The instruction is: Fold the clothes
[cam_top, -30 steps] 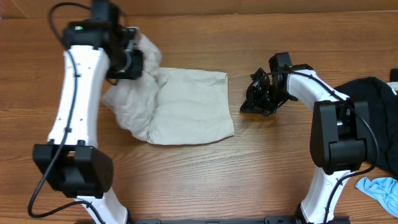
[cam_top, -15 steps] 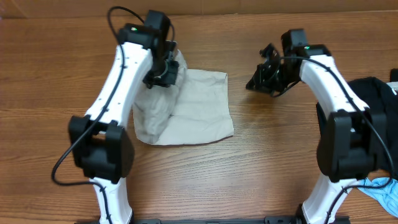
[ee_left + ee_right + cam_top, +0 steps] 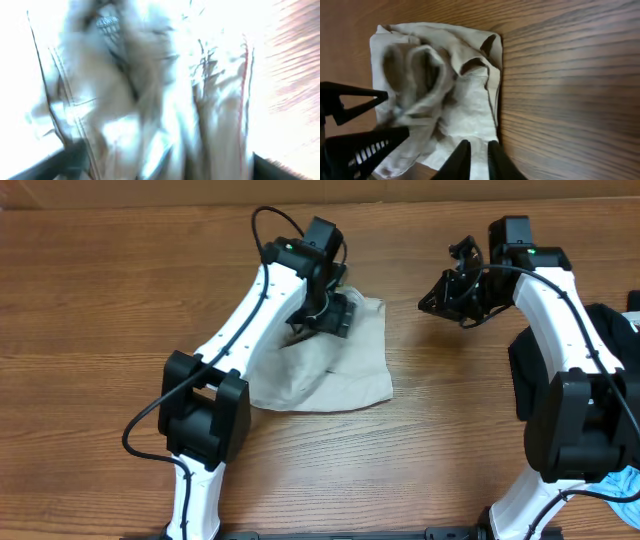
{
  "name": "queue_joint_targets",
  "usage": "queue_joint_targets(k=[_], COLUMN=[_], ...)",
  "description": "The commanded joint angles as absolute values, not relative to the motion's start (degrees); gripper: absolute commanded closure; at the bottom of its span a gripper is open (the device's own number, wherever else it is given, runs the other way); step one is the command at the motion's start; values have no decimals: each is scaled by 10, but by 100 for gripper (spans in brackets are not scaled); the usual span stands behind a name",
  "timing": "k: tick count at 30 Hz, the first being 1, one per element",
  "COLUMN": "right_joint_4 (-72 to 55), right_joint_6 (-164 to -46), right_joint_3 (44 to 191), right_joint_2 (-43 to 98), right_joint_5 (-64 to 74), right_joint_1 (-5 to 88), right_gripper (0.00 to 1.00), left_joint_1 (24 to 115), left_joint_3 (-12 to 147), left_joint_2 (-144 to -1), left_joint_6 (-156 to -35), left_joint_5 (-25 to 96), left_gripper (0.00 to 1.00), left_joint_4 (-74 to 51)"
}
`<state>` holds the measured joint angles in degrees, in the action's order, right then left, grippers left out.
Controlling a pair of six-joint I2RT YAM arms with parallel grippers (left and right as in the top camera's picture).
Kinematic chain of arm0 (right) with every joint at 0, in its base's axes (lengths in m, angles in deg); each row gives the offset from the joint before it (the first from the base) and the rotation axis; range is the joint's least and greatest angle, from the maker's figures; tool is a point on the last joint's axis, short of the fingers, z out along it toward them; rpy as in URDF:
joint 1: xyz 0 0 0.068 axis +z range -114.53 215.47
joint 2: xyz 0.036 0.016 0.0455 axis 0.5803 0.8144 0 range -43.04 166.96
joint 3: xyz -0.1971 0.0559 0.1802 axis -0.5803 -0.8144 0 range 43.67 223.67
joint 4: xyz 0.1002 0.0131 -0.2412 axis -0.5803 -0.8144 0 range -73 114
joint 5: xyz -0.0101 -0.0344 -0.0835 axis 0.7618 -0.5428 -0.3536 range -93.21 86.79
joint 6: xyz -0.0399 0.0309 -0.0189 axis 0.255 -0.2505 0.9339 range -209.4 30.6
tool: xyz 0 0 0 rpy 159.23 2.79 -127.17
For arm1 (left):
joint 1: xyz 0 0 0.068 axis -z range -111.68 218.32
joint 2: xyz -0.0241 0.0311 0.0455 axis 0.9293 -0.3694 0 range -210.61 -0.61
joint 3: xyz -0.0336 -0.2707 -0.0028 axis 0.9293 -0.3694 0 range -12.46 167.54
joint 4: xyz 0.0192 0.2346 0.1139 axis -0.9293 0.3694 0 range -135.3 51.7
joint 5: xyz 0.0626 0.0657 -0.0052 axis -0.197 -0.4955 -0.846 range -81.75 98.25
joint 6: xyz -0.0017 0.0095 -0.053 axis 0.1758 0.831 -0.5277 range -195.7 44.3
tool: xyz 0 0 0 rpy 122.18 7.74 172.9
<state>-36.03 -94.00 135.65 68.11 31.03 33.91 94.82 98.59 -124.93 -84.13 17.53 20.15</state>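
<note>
The beige shorts point(image 3: 345, 375) lie bunched mid-table, their left part folded over to the right. My left gripper point(image 3: 330, 315) hovers above the shorts' upper part. Blurred beige cloth point(image 3: 150, 100) fills the left wrist view, with the jaws point(image 3: 160, 167) wide apart at the bottom corners and cloth between them. In the right wrist view the left gripper's fingers point(image 3: 395, 112) are spread beside a raised loop of the shorts point(image 3: 470, 115). My right gripper point(image 3: 440, 298) hangs in the air to the right of the shorts, its fingers point(image 3: 477, 147) close together and empty.
A black garment point(image 3: 612, 330) lies at the table's right edge behind the right arm. A small light blue cloth point(image 3: 622, 482) lies at the front right. Bare wood point(image 3: 100, 310) surrounds the shorts.
My left arm swung from the far left to the right, carrying the shorts' left part over the rest. The shorts shifted slightly right. My right gripper drew back to the right and farther away.
</note>
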Motion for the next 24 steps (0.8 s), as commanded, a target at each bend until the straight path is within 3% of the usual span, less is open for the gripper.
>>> queue_joint_targets(k=[1,9,16,19,20,22,24], right_joint_4=[-359,-382,-415,-420,-420,-420,-420], right_joint_6=[-941,-939,-913,-910,-910,-910,-910], right_joint_3=[1368,1398,1416,1416,1416,1416,1416], right_joint_2=[665,651,650,650,650,650,650], right_joint_5=[330,346,340,324,323,322,322], right_joint_1=[319,281,267,267,267,267,267], right_gripper=[81,73,70,68,68,67,66], left_joint_1=[955,957,953,943,942,942,945], left_joint_3=[995,1087,1109,1075,1053,1021,995], left_joint_2=[-1252,-1252,-1254,-1254,-1255,-1255,-1255], left_joint_6=[-847,-776,-833,-847,-859,-871,-871], left_joint_5=[189,199,36,52,58,66,99], left_gripper=[0,0,0,23,37,56,68], left_joint_4=[191,293,411,406,393,367,336])
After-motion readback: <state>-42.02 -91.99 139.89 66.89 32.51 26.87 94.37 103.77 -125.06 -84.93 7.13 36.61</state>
